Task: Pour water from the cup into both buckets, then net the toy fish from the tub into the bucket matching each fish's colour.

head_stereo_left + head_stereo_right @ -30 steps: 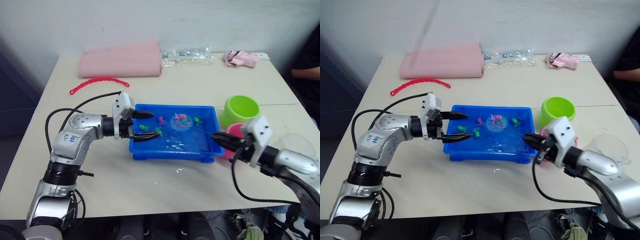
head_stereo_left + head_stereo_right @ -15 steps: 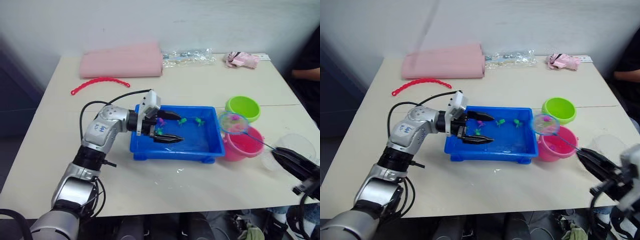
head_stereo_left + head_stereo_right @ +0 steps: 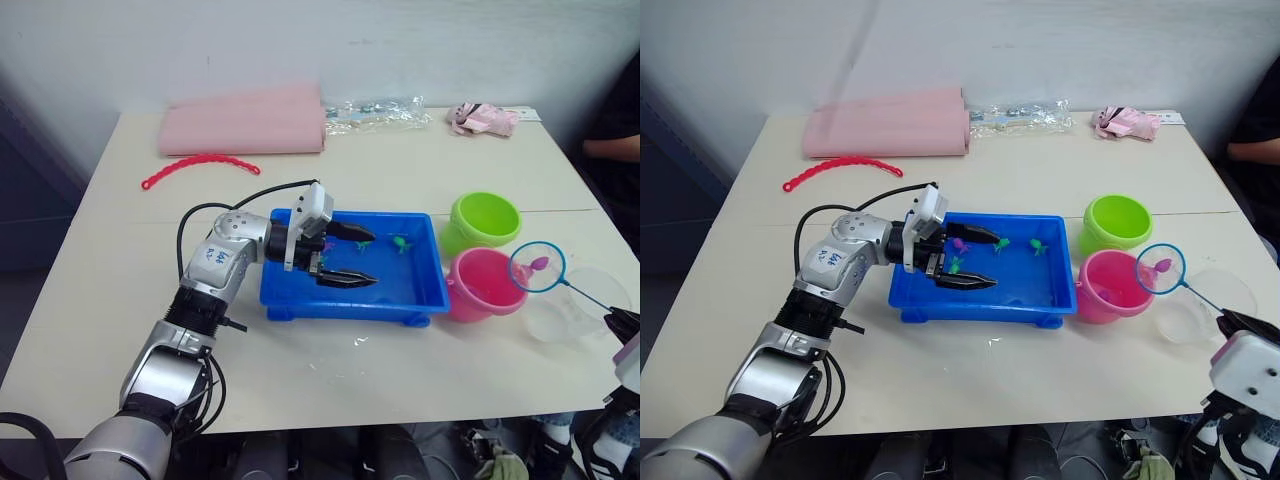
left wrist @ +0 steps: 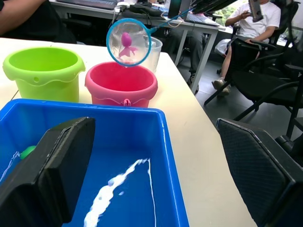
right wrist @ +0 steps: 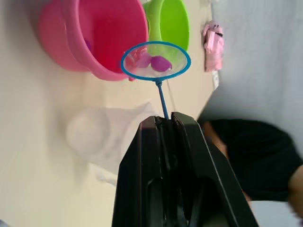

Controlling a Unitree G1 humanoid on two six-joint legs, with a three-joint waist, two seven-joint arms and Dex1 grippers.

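pink fish point(image 3: 539, 264) in net point(image 3: 537, 267)

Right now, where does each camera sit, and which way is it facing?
Head views: above, looking down at the tub; left arm reaches in.
Left wrist: above the tub, facing both buckets; open jaws frame it.
Right wrist: along shut jaws to the net.
Shared by all: the net's pink fish, beside the pink bucket.

The tub point(image 3: 420, 290) is set mid-table, with two buckets point(image 3: 485, 218) point(image 3: 482, 283) just to its right, one behind the other. The cup point(image 3: 578, 305) is placed right of the nearer bucket. The net point(image 3: 537, 267) is held above, between that bucket and the cup.
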